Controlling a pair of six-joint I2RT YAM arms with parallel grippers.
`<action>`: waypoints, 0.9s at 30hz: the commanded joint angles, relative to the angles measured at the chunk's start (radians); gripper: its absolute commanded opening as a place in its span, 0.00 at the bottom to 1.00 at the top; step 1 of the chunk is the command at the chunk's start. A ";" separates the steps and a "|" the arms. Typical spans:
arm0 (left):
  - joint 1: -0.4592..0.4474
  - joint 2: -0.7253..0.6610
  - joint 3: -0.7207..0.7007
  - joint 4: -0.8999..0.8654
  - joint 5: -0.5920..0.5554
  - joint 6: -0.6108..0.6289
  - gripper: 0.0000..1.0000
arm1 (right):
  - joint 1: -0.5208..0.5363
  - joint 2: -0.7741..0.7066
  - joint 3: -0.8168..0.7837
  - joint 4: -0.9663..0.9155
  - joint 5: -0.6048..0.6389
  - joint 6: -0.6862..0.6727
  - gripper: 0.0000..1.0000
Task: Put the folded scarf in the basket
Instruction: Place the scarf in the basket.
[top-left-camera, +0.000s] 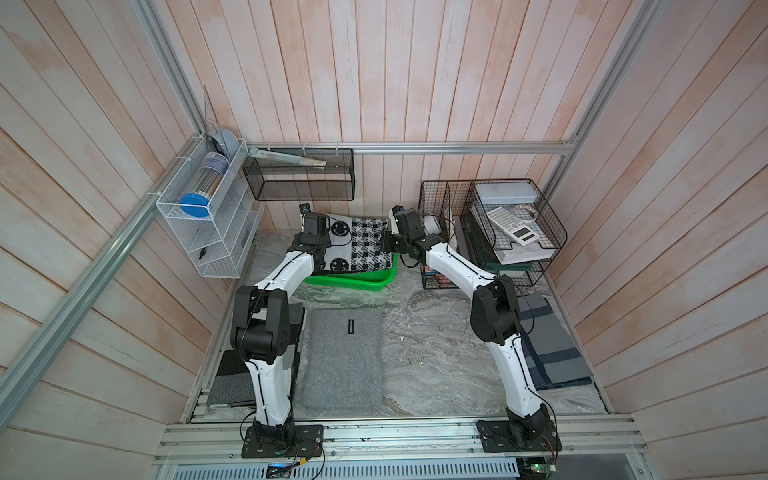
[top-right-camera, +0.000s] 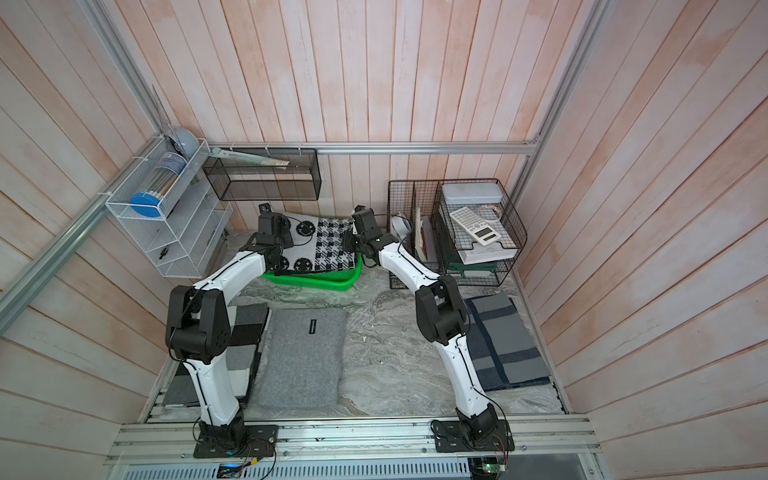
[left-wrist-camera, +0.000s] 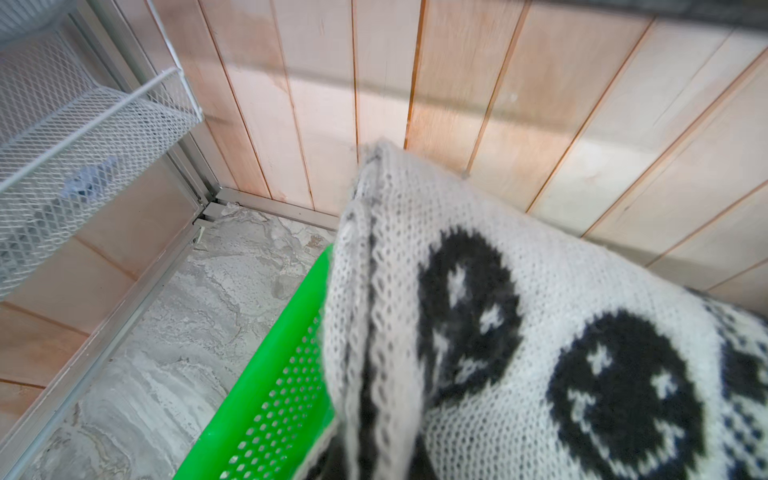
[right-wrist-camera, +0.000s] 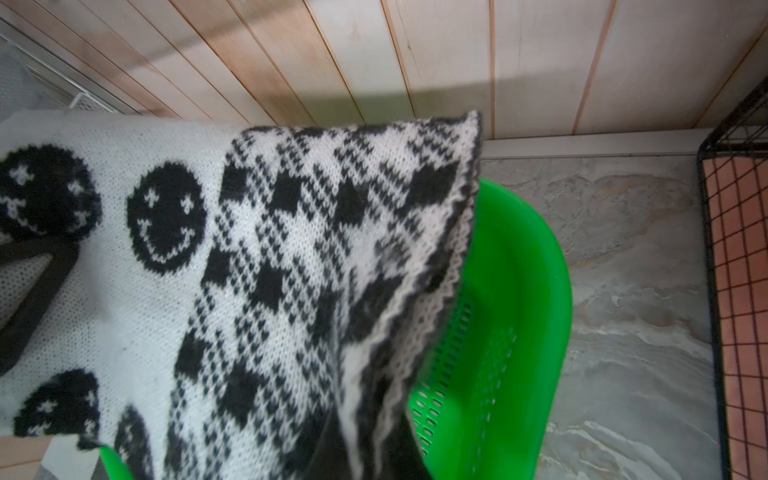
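Right, both arms are reaching toward the far edge of the counter (top-left-camera: 436, 345), and the scarf (top-left-camera: 361, 245) is hanging stretched between them. The left gripper (top-left-camera: 322, 249) is pinching the scarf's left edge, jaws closed tight on the knit. The right gripper (top-left-camera: 387, 243) is doing the same on the right edge, clamped narrow on the fabric.

The scarf, white with black smiley faces on one half and a black-and-white check on the other, is spreading over the basket (top-left-camera: 353, 282). The basket is sitting along the far edge, a little left of the middle. In both top views only the bright green near rim is showing beneath the cloth. In the left wrist view the scarf (left-wrist-camera: 540, 332) is rising above the perforated basket wall (left-wrist-camera: 266, 395). In the right wrist view its checked corner (right-wrist-camera: 332, 249) is drooping over the rounded green rim (right-wrist-camera: 519, 291). Whether the cloth is touching the basket floor, I cannot tell.

Nearer us, a grey folded cloth (top-left-camera: 343, 357) is lying by the near edge, and a blue plaid cloth (top-left-camera: 552, 353) is lying along the right edge. A black wire organizer (top-left-camera: 436, 199) is standing in the far right corner.
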 joint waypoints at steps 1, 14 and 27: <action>0.023 0.015 0.037 0.057 -0.058 0.031 0.00 | 0.004 0.018 0.034 -0.070 0.057 -0.032 0.00; 0.022 0.004 -0.066 0.066 -0.078 0.055 0.00 | 0.034 0.021 -0.072 -0.117 0.094 -0.050 0.00; -0.013 -0.102 -0.167 -0.012 0.009 -0.039 0.00 | 0.026 -0.001 -0.079 -0.249 0.255 -0.115 0.00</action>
